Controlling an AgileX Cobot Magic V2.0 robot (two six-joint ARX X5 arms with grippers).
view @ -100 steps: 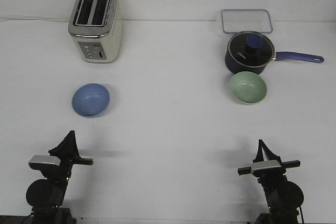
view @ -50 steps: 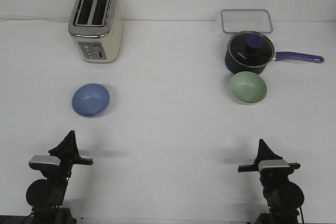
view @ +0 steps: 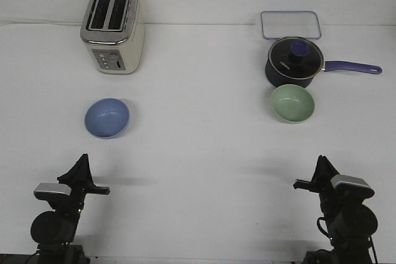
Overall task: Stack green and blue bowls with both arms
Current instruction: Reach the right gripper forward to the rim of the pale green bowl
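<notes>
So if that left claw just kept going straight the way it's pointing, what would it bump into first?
Probably the blue bowl. The left gripper points forward over bare table, and that bowl sits just ahead, slightly to its right. Depth is hard to judge here; it might pass over or beside the rim.

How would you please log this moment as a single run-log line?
phase: pre-grasp | left claw: near blue bowl, nearly closed | right claw: near green bowl, nearly closed | bowls unstacked, green beside saucepan

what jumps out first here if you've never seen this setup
The cream toaster at far left and the navy saucepan at far right stand out. Nearer, a blue bowl sits left and a green bowl right, just before the pan. Both grippers wait at the near edge.
</notes>
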